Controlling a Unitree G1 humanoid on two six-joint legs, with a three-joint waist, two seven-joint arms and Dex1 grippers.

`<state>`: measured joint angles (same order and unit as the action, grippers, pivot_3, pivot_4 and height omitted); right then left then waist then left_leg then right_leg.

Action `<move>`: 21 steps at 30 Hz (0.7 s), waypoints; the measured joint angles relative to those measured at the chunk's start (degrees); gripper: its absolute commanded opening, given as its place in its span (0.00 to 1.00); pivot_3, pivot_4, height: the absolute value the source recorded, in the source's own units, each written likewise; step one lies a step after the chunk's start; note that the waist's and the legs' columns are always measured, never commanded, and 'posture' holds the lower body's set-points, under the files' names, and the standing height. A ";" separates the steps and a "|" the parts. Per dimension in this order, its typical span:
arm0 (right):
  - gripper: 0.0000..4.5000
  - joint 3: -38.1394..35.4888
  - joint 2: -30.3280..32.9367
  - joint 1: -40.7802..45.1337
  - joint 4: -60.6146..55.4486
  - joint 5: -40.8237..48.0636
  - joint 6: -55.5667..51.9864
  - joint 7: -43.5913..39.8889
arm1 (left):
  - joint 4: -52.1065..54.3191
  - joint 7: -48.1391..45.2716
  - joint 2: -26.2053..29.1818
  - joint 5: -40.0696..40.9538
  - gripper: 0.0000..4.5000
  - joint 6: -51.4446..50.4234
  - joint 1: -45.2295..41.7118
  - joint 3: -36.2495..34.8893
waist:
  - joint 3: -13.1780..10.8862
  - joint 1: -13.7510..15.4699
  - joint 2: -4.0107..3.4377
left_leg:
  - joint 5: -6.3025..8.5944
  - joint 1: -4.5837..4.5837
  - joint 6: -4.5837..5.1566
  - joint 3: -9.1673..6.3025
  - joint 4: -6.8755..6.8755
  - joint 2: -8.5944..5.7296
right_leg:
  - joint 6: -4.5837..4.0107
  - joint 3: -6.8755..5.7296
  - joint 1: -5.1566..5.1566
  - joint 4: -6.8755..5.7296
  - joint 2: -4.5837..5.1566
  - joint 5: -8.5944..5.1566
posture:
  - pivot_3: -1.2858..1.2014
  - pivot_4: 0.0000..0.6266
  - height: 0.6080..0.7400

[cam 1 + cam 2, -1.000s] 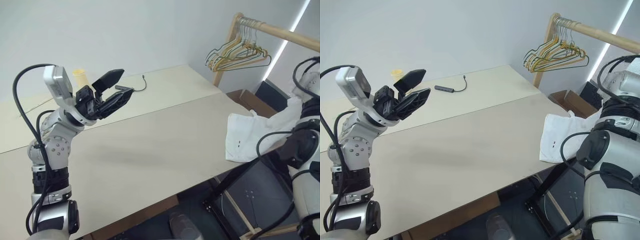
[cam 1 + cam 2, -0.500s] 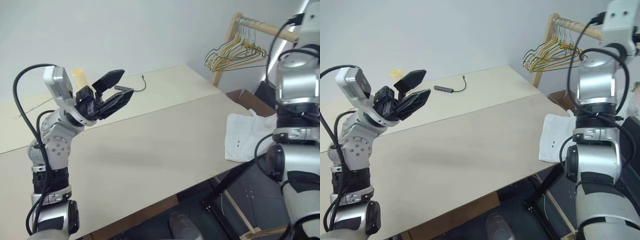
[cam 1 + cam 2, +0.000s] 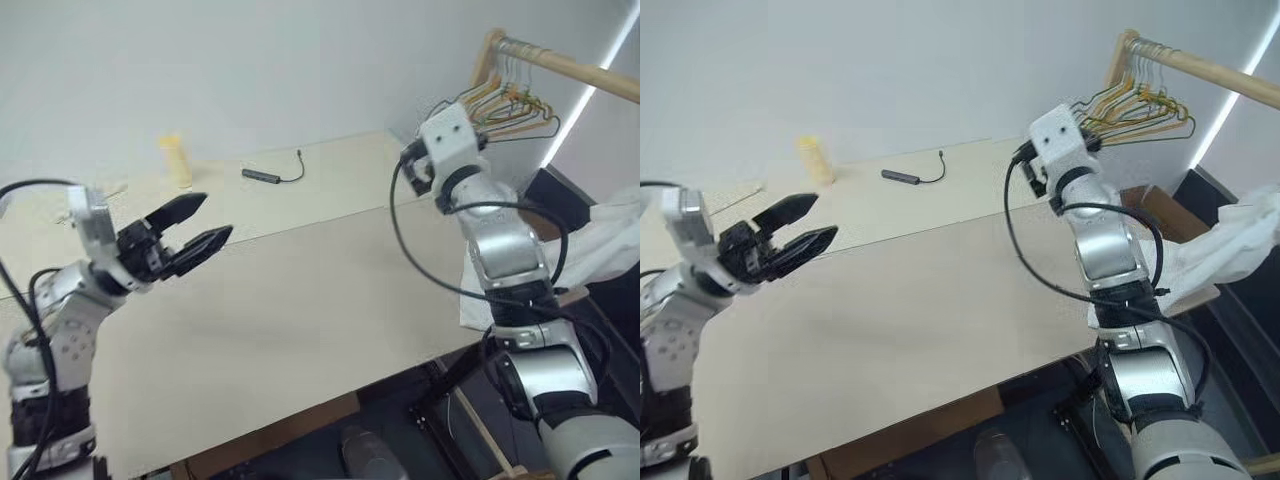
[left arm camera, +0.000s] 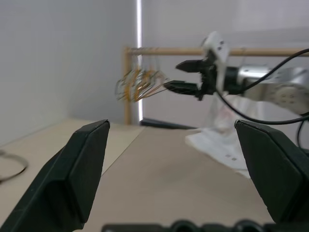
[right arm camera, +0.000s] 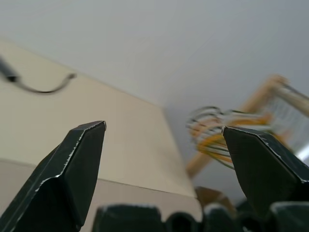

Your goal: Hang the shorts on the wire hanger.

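Right gripper (image 4: 186, 75) spread wide, empty, raised near the bunched wire hangers (image 3: 1137, 108) on the wooden rail (image 3: 1210, 75); left gripper (image 3: 195, 224) likewise spread and empty above the table (image 3: 300, 300); the shorts (image 3: 1230, 245) lie crumpled at the table's right edge.

Ahead of me lies a beige table (image 3: 300, 300), taken as the landmark. At its far edge, against the wall, a pale yellow cup (image 3: 176, 160) stands upright. Beside the cup, a dark adapter with a thin black cable (image 3: 275, 174) lies flat on the table. Beyond the table's far corner stands a wooden clothes rail (image 3: 570, 62).
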<state>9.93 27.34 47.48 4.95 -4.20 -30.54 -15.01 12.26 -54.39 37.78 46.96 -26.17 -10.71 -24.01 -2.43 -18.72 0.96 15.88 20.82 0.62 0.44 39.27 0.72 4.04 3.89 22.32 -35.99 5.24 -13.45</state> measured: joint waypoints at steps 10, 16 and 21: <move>1.00 9.74 3.54 -10.54 -5.91 0.68 3.94 -20.32 | 6.81 5.74 0.33 -7.63 1.00 1.31 15.53 -1.12 | -0.03 8.46 0.04 | 0.00 0.15 -0.01 0.05 0.00 0.02 | -0.14 -0.06 0.25 0.01 -0.03 0.03 | 0.51 0.00 1.00; 1.00 11.13 3.68 -10.60 -8.57 0.21 7.08 -25.61 | 11.38 7.90 -0.52 -8.81 1.00 2.06 17.76 0.40 | -0.01 13.02 0.06 | 0.00 0.20 -0.02 0.13 0.00 0.00 | -0.30 -0.16 0.36 0.02 -0.13 0.09 | 0.52 0.00 1.00; 1.00 12.03 2.92 -10.61 -7.81 -1.37 8.05 -26.29 | 12.86 9.66 -1.14 -8.97 1.00 2.10 18.65 0.47 | 0.00 15.37 0.08 | -0.01 0.27 -0.04 0.24 0.00 0.03 | -0.40 -0.16 0.49 -0.01 -0.21 0.10 | 0.54 0.00 1.00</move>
<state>21.96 30.26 36.87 -2.86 -5.57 -22.49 -41.30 25.12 -44.73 36.64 37.99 -24.07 7.94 -23.54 -2.43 -3.35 1.04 15.87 21.09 0.58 0.67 39.27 0.74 3.64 3.72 22.81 -36.00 5.03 -13.35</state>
